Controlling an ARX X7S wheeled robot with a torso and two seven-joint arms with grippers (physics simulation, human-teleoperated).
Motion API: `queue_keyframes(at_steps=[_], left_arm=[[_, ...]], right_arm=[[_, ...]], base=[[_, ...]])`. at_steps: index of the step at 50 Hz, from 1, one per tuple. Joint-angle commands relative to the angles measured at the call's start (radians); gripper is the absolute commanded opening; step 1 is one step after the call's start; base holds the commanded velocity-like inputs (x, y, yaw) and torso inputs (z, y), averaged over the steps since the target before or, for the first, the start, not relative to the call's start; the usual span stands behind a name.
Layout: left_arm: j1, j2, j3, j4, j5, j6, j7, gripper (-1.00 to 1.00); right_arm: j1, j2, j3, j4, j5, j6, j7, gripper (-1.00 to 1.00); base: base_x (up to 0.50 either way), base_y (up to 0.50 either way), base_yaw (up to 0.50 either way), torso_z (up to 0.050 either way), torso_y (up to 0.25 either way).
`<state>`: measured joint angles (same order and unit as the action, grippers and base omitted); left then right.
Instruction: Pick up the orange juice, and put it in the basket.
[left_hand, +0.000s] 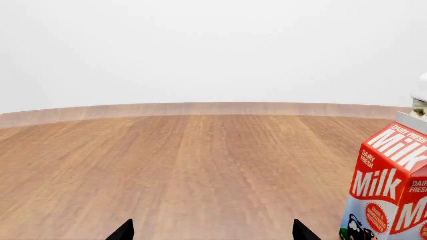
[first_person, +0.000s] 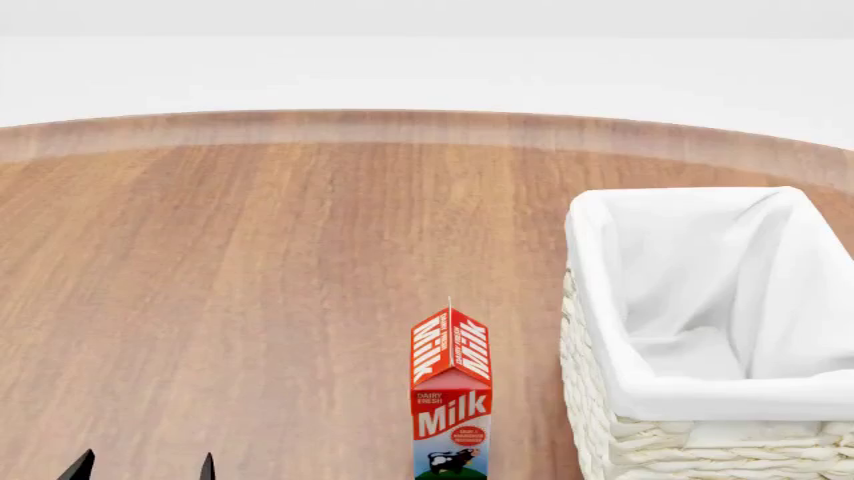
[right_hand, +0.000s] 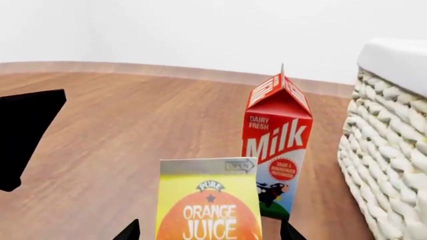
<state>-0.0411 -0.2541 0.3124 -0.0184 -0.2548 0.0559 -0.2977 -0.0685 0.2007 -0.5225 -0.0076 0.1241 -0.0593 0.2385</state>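
Observation:
The orange juice (right_hand: 208, 200), a yellow carton with an orange picture and lettering, stands upright close in front of the right wrist camera. My right gripper (right_hand: 209, 232) is open, one fingertip on each side of the carton with a small gap at both sides. The cream wicker basket (first_person: 601, 300) with its white lining stands at the right of the table, and its woven wall (right_hand: 393, 150) shows beside the cartons. My left gripper (first_person: 143, 468) is open at the near left, with only bare wood between its fingertips (left_hand: 124, 231). The head view shows neither the orange juice nor the right gripper.
A red-and-white milk carton (first_person: 451, 400) stands upright just left of the basket and behind the orange juice (right_hand: 277, 145); it also shows in the left wrist view (left_hand: 390, 190). A black shape (right_hand: 27, 135) is at one edge of the right wrist view. The wooden table (first_person: 267, 250) stretches far to the left.

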Motion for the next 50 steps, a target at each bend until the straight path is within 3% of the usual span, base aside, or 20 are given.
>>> queue_keyframes(at_steps=[1, 50], left_arm=[[-0.001, -0.003, 0.004, 0.000, -0.003, 0.001, -0.004, 1.00], [-0.005, -0.015, 0.020, -0.002, -0.015, 0.007, -0.017, 1.00]], right_arm=[[0.013, -0.002, -0.004, 0.021, 0.006, -0.001, 0.003, 1.00], [0.071, -0.021, -0.031, 0.168, 0.011, -0.064, 0.008, 1.00]], base=[[0.00, 0.00, 0.00, 0.000, 0.000], [0.00, 0.00, 0.00, 0.000, 0.000]])
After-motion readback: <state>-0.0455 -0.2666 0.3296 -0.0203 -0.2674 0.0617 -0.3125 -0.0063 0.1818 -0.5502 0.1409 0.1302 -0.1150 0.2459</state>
